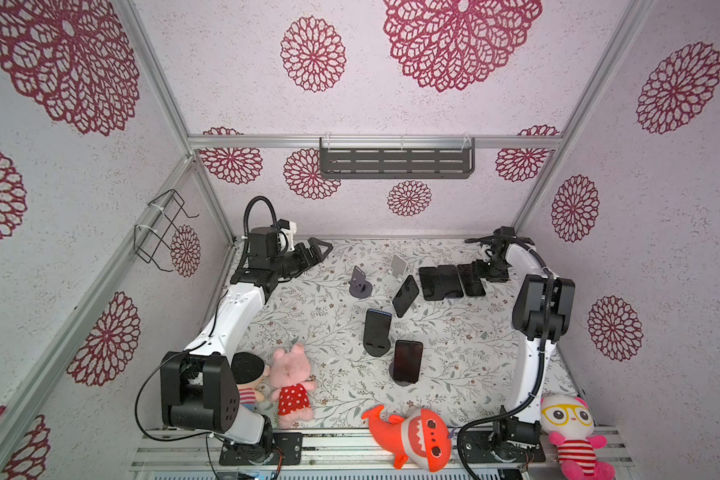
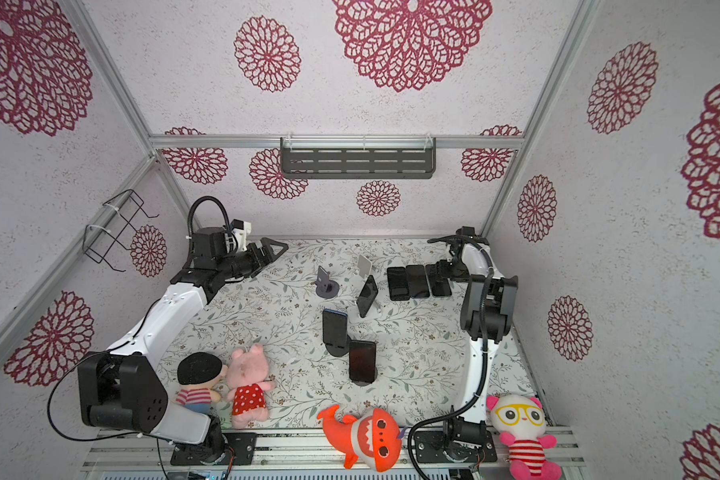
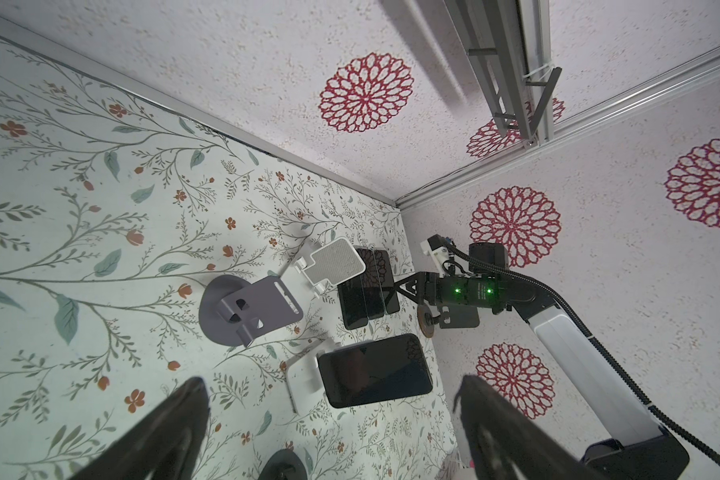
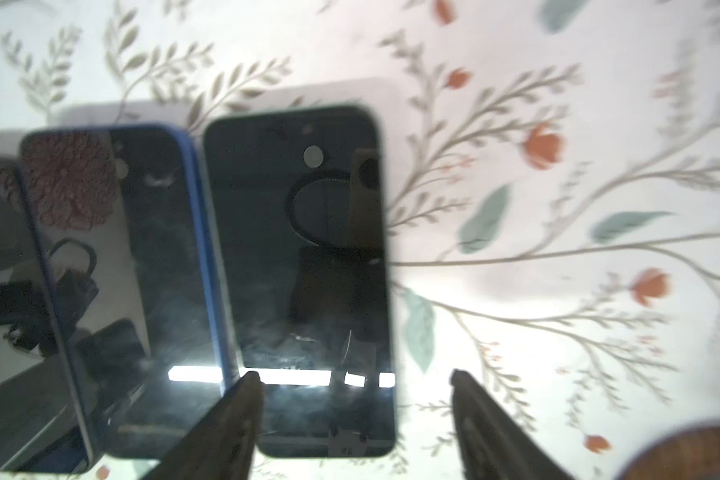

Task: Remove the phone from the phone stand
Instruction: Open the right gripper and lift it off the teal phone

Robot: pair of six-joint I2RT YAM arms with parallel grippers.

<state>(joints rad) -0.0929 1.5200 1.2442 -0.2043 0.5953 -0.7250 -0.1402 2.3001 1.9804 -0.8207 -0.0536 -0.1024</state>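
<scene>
Three dark phones lean on stands mid-table: one (image 1: 406, 295) on a white stand (image 3: 304, 378), one (image 1: 377, 326) on a black stand (image 1: 377, 349), one (image 1: 408, 360) on another black stand. My left gripper (image 1: 321, 249) is open at the back left, well away from them; in its wrist view the white-stand phone (image 3: 377, 370) lies beyond its fingertips. My right gripper (image 1: 479, 269) is open at the back right, low over three phones lying flat (image 1: 449, 281). One right finger (image 4: 242, 407) is over the end phone (image 4: 304, 270); the other finger is over bare mat. Neither gripper holds anything.
An empty grey stand (image 1: 360, 282) and an empty white stand (image 1: 398, 266) sit behind the phones. Plush toys line the front: a doll (image 1: 248, 374), a pink pig (image 1: 292, 382), an orange shark (image 1: 412, 436), a white-and-pink toy (image 1: 570, 432). Walls enclose three sides.
</scene>
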